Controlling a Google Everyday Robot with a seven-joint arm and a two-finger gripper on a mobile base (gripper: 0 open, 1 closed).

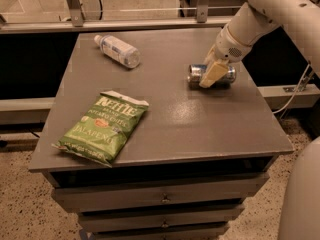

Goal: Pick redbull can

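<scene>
The redbull can [195, 74], silver and blue, lies on its side at the right rear of the grey table [200, 134], with its shiny round top facing left. My gripper [213, 73] reaches down from the upper right on the white arm [260, 14] and sits right over the middle of the can, covering part of it. The can rests on the table.
A clear plastic water bottle [118, 50] with a white label lies on its side at the table's back left. A green chips bag [104, 126] lies at the front left. Drawers [162, 198] sit under the tabletop. A cable [295, 91] hangs at the right.
</scene>
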